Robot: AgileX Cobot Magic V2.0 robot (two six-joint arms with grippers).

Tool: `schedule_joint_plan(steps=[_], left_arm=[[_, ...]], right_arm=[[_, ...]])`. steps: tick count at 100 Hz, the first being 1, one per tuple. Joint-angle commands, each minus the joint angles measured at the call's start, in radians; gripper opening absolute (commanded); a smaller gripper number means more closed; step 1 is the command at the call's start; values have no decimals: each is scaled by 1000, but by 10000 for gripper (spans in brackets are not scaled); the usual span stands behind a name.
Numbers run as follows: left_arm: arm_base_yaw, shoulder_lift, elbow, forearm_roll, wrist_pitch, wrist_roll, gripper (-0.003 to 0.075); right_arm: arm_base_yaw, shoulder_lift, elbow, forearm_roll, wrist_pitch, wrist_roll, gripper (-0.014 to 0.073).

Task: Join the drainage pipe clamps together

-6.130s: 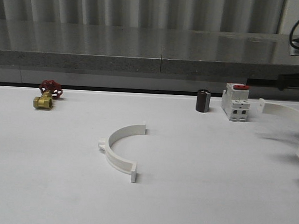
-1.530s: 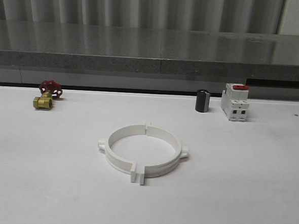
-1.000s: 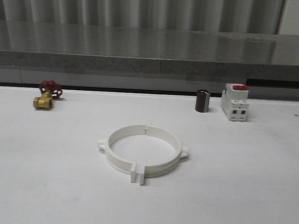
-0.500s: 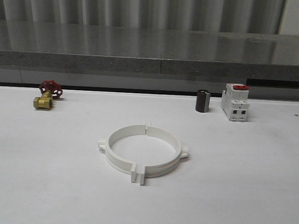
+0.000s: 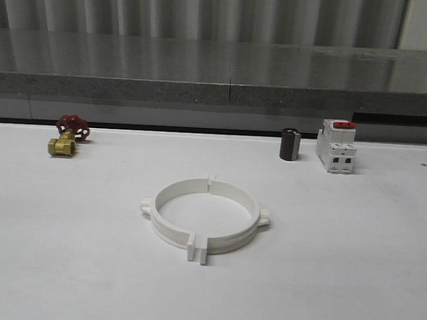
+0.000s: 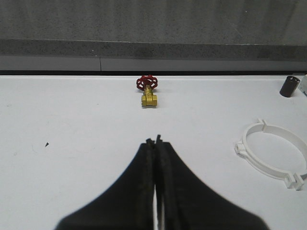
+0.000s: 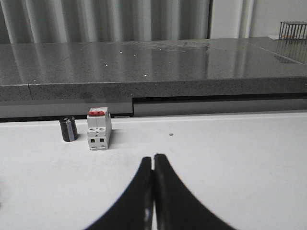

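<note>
The two white drainage pipe clamps [image 5: 204, 217] lie flat in the middle of the white table, their end flanges meeting so they form a closed ring with small tabs on the left and right. That ring [image 6: 276, 154] also appears in the left wrist view, off to one side and well apart from my left gripper [image 6: 156, 140]. The left gripper is shut with nothing between its black fingers. My right gripper [image 7: 153, 156] is shut too, empty, hovering over bare table short of the breaker.
A brass valve with a red handwheel [image 5: 67, 135] sits at the back left. A small dark cylinder [image 5: 290, 144] and a white breaker with a red switch [image 5: 336, 146] stand at the back right. A grey ledge [image 5: 217, 95] borders the table's far edge.
Earlier only the left half-ring lay in the middle and the other was at the far right near an arm. Over the last 1.5 seconds nothing has moved.
</note>
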Motion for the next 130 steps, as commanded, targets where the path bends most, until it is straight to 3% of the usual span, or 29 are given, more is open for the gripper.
schedule_joint_plan(steps=[1,62,82,105,130], left_arm=[[1,9,-25,-4,-75,-9,-20],[1,9,-7,1,-85,-9,-20],[14,-2,125,52,-372,-9,-20],[98,-161,324,55,-538,-9,-20],[112,-239,507,23,-656,-9,-20]], right_arm=[[-1,-22,-15,-12,-69,-12,-67],[-1,-22,-15,-12,-69,-12,-67],[-1,-22,-15,-12,-69,-12,-67],[-1,-22,-15,-12,-69,-12,-67],[-1,-22,-15,-12,-69,-12,-67]])
